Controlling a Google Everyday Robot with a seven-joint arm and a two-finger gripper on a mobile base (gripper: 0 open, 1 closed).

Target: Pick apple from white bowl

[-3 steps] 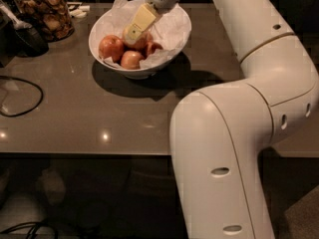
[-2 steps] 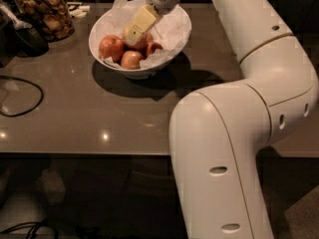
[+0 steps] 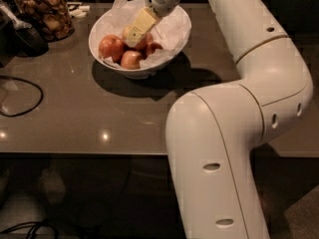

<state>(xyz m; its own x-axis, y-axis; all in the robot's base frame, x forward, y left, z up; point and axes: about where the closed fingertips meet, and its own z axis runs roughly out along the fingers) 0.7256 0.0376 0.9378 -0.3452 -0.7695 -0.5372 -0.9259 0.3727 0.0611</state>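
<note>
Reaches down into the white bowl (image 3: pixel 144 72) near the table's (image 3: pixel 75 113) far edge with the gripper (image 3: pixel 133 34) set right over the apple (image 3: pixel 144 43), mostly hidden beneath it among redder apples (image 3: pixel 110 48); impossible to tell whether open or closed on it.

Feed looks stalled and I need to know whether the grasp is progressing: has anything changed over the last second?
Only a slight shift of the arm. The hand is down inside the white bowl, right over the apples, just as it was a second ago. Nothing has been lifted out or let go. The bowl, the glass jar and the black cable lie where they were.
</note>
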